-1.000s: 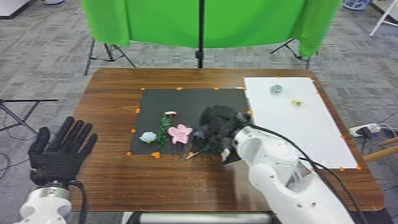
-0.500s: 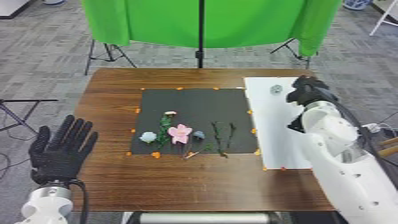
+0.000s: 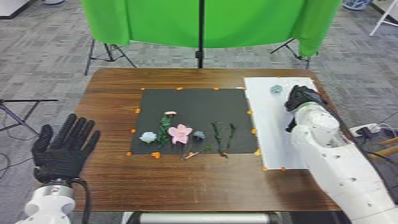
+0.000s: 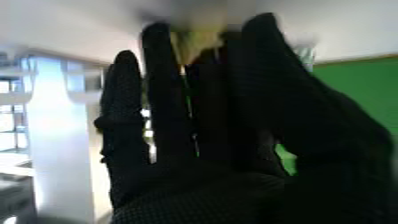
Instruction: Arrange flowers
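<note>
Step in hand, as I judge it: collecting the yellow flower (image 4: 187, 45) from the white sheet (image 3: 275, 132). My right hand (image 3: 304, 97) is open over the sheet, fingers extended, the bloom just beyond them; contact cannot be confirmed. The next move calls for closing gently on the stem, sparing the petals. As to holding surfaces, the sheet also bears a grey-green flower (image 3: 276, 89); the dark mat (image 3: 197, 100) bears a pink flower (image 3: 180, 132), a white flower (image 3: 148, 136) and loose stems (image 3: 233, 133). My left hand (image 3: 60, 155) is open beside the mat.
</note>
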### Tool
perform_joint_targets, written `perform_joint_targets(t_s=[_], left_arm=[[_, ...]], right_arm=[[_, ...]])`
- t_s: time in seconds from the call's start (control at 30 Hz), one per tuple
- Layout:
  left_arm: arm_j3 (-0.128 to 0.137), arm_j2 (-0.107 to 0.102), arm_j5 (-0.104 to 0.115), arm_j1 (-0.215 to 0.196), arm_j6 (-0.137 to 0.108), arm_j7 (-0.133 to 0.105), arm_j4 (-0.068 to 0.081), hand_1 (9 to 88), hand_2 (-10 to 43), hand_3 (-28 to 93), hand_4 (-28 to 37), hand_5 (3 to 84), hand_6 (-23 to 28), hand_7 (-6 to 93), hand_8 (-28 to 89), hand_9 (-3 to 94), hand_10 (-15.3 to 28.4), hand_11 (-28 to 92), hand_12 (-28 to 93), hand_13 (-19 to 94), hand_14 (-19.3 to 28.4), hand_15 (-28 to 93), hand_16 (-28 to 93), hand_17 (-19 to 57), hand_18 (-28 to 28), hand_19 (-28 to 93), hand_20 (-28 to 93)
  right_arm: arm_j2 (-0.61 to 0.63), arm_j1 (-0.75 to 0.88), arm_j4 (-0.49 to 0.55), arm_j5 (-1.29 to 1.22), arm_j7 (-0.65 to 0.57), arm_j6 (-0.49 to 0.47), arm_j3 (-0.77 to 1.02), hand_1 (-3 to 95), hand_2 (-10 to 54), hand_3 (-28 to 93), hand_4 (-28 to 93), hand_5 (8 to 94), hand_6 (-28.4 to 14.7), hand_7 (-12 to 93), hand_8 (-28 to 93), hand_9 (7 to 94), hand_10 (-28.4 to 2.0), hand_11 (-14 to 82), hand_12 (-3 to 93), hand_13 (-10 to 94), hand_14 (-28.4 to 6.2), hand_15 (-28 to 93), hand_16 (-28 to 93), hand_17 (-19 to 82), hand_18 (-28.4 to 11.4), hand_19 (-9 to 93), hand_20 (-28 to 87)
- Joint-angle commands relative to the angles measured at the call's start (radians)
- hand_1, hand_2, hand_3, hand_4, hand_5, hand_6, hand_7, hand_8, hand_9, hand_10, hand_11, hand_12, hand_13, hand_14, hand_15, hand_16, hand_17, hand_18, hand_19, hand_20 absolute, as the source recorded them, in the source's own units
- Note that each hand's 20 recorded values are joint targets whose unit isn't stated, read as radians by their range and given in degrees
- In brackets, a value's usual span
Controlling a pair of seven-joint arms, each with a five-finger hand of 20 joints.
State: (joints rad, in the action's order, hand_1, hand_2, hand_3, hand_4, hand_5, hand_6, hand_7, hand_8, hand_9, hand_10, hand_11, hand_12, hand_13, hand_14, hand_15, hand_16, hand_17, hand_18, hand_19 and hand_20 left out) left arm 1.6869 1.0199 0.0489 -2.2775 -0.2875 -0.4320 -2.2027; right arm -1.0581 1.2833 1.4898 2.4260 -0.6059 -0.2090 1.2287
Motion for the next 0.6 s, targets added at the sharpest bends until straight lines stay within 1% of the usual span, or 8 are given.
perform_joint_targets(t_s=[0.03, 0.1, 0.13, 0.27, 0.4, 0.43, 0.5, 0.6], left_arm=[[0.003, 0.010, 0.010, -0.019, 0.001, 0.005, -0.001, 24.1, 13.1, 74, -28.3, 44.1, 9.3, 8.2, -9, 38.2, 13.7, 17, 10, 31, 12.7, 21, -2, -5.4, 12.9, 31, 13], [0.002, 0.010, 0.005, -0.015, 0.005, 0.009, 0.002, 24.1, 13.1, 74, -28.3, 44.1, 9.3, 8.2, -9, 38.1, 13.7, 17, 10, 31, 12.7, 21, -2, -5.3, 12.9, 31, 13], [0.001, 0.009, 0.007, -0.015, 0.003, 0.009, 0.002, 24.1, 13.1, 74, -28.3, 44.1, 9.3, 8.2, -9, 38.1, 13.7, 17, 10, 31, 12.7, 21, -2, -5.3, 12.9, 31, 13], [0.002, 0.009, 0.004, -0.017, 0.006, 0.008, 0.000, 24.0, 13.1, 74, -28.3, 44.1, 9.3, 8.2, -9, 38.1, 13.6, 17, 10, 31, 12.7, 21, -2, -5.3, 12.9, 31, 13], [0.007, 0.007, 0.003, -0.029, 0.004, 0.007, -0.006, 24.0, 13.1, 74, -28.3, 44.0, 9.2, 8.2, -9, 38.1, 13.6, 17, 10, 31, 12.7, 21, -2, -5.3, 12.9, 31, 13], [0.007, 0.007, 0.003, -0.028, 0.005, 0.008, -0.005, 24.0, 13.1, 74, -28.3, 44.0, 9.2, 8.2, -9, 38.1, 13.6, 17, 10, 31, 12.7, 21, -2, -5.3, 12.9, 31, 13], [0.006, 0.007, 0.001, -0.025, 0.004, 0.011, -0.004, 24.1, 13.1, 74, -28.3, 44.0, 9.2, 8.3, -9, 38.1, 13.6, 17, 10, 31, 12.6, 21, -2, -5.3, 12.9, 31, 13], [0.003, 0.004, -0.004, -0.017, 0.008, 0.016, -0.001, 24.0, 13.1, 74, -28.3, 44.1, 9.2, 8.2, -9, 38.1, 13.5, 17, 10, 31, 12.6, 21, -2, -5.3, 12.9, 31, 13]], right_arm=[[0.013, 0.037, -0.003, 0.015, 0.013, 0.193, -0.020, 64.3, -9.5, 67, -28, 76.7, 0.2, 25, 0, 83.0, -10.3, 11.1, 39.8, 66, -6.8, 30, 40, 28, -18.2, 77, 40], [0.024, 0.054, 0.023, 0.025, 0.028, 0.224, -0.018, 64.9, -9.5, 67, -28, 77.7, 0.0, 25, 0, 83.6, -10.1, 12.0, 41.3, 67, -6.9, 30, 41, 29, -18.2, 78, 41], [0.028, 0.059, 0.037, 0.025, 0.039, 0.243, -0.019, 64.9, -9.5, 67, -28, 78.0, 0.0, 25, 0, 83.8, -10.1, 12.1, 41.6, 67, -7.0, 30, 42, 29, -18.3, 78, 41], [0.054, 0.084, 0.160, -0.021, 0.059, 0.245, -0.029, 64.4, -9.5, 69, -28, 78.9, -0.4, 25, 1, 84.5, -10.0, 12.3, 42.5, 68, -7.4, 31, 42, 29, -18.6, 77, 41], [0.057, 0.086, 0.292, -0.156, 0.074, 0.175, -0.070, 63.9, -9.5, 71, -28, 79.2, -0.5, 25, 1, 84.8, -10.1, 12.2, 42.7, 68, -7.5, 31, 43, 30, -19.0, 78, 42], [0.050, 0.083, 0.318, -0.195, 0.071, 0.157, -0.083, 63.7, -9.5, 71, -28, 79.1, -0.6, 24, 1, 84.8, -10.1, 12.2, 42.7, 68, -7.4, 31, 43, 30, -19.1, 78, 42], [0.032, 0.085, 0.356, -0.233, 0.092, 0.127, -0.105, 63.6, -9.5, 71, -28, 78.9, -0.7, 24, 2, 84.8, -10.1, 12.1, 42.8, 68, -7.5, 32, 43, 30, -19.1, 78, 42], [-0.010, 0.065, 0.363, -0.232, 0.128, 0.083, -0.160, 63.4, -9.5, 71, -28, 78.7, -0.7, 24, 2, 84.5, -10.2, 12.0, 42.8, 68, -7.4, 32, 43, 30, -19.2, 78, 42]])
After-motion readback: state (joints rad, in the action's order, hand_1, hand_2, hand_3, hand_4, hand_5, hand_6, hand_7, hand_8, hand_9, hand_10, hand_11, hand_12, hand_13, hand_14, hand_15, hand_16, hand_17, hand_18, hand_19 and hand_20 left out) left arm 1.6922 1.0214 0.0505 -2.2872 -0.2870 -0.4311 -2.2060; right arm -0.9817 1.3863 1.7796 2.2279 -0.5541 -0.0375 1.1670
